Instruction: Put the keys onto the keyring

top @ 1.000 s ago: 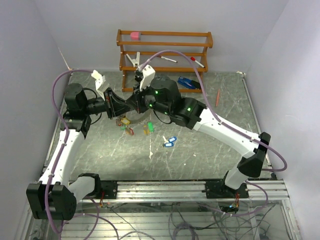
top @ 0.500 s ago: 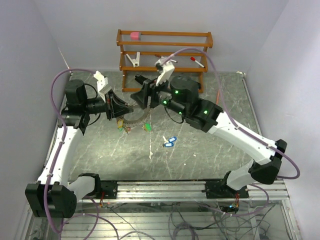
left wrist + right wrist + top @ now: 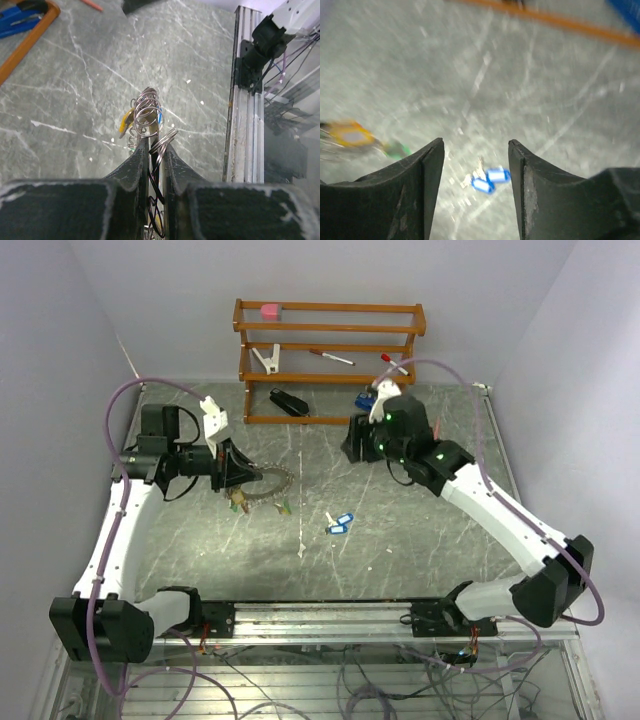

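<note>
My left gripper (image 3: 237, 469) is shut on the keyring (image 3: 272, 481), a silvery ridged ring held well above the table at the left. In the left wrist view the fingers (image 3: 140, 160) pinch the ring's wire, and its coiled rim (image 3: 147, 106) sticks out past the tips. A yellow-orange key (image 3: 238, 502) and a green key (image 3: 284, 507) hang from the ring. Two blue keys (image 3: 340, 524) lie loose on the table. My right gripper (image 3: 352, 441) hangs open and empty in the air; its wrist view shows the blue keys (image 3: 490, 179) on the table below, between the fingers.
A wooden rack (image 3: 330, 308) stands at the back with a pink item (image 3: 270, 311), a white clip (image 3: 268, 358) and pens. A black stapler (image 3: 288, 402) and a blue stapler (image 3: 366, 400) lie in its lowest level. A white stick (image 3: 302, 540) lies near the blue keys.
My right gripper has opened, let go at the ring and pulled away to the right and back. The left gripper has kept its hold and shifted slightly down with the ring.
</note>
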Available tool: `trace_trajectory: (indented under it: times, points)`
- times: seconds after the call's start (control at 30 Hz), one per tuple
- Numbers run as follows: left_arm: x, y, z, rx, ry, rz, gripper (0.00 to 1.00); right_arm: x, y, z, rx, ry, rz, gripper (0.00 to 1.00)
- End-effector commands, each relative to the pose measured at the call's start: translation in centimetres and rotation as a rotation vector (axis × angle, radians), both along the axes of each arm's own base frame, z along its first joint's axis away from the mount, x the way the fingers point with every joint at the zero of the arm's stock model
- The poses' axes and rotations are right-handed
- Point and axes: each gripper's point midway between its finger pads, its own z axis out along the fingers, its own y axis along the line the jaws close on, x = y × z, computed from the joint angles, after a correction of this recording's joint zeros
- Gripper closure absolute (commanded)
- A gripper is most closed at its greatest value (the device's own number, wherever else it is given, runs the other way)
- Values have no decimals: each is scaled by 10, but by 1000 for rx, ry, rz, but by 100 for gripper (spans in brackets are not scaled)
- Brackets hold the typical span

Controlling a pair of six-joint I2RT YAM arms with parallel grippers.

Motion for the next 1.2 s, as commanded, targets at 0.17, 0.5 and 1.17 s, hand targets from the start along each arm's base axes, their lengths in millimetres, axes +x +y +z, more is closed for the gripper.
trace_trajectory:
  times: [0.17, 0.5, 1.17]
  points:
    - [16, 15, 1, 55, -42, 107, 93, -63, -26, -152, -165, 423, 100, 65]
    - [24, 18, -3, 49, -16, 145, 93, -88, 16, -205, -148, 598, 142, 74]
    - [27, 26, -3, 54, -27, 172, 93, -76, 38, -256, -237, 663, 124, 69]
